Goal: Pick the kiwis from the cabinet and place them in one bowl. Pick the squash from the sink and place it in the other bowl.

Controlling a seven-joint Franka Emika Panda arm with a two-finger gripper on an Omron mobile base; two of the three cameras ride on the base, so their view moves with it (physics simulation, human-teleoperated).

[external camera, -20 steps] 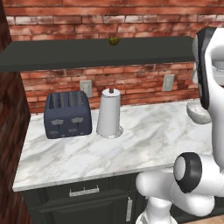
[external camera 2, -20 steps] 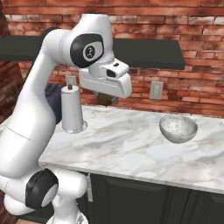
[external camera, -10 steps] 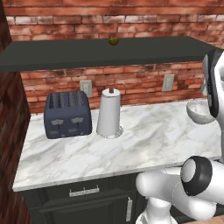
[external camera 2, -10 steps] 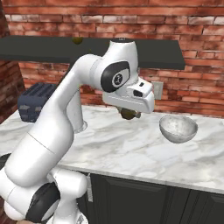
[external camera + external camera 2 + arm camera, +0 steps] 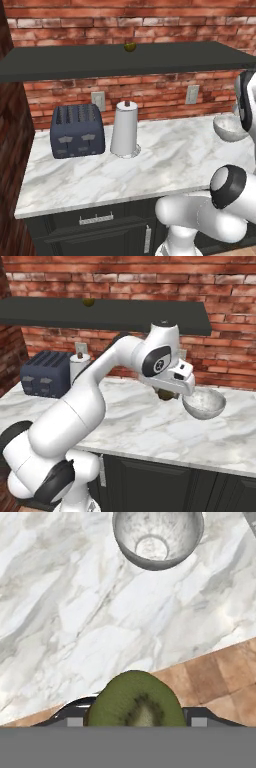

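Note:
My gripper [image 5: 167, 394] is shut on a kiwi [image 5: 135, 704], whose cut green face shows low in the hand view. In the right base view this kiwi [image 5: 166, 395] hangs above the counter, just left of the pale speckled bowl [image 5: 204, 404]. The bowl [image 5: 157, 536] stands empty ahead of the gripper in the hand view. In the left base view the bowl [image 5: 226, 128] is partly hidden by my arm. The other kiwi [image 5: 130, 47], olive-green, lies on the dark cabinet [image 5: 100, 62]; it is also seen as the kiwi [image 5: 89, 302] on the cabinet [image 5: 150, 311]. The squash, the sink and the other bowl are out of view.
A dark blue toaster [image 5: 77, 131] and a paper-towel roll [image 5: 125, 129] stand at the back left of the marble counter [image 5: 165, 165]. Wall sockets [image 5: 192, 94] sit in the brick wall. The counter's front edge and wooden floor [image 5: 215, 672] show below the gripper.
My arm has swung right and down from beside the paper-towel roll toward the speckled bowl, carrying the kiwi. The other kiwi has stayed on the cabinet.

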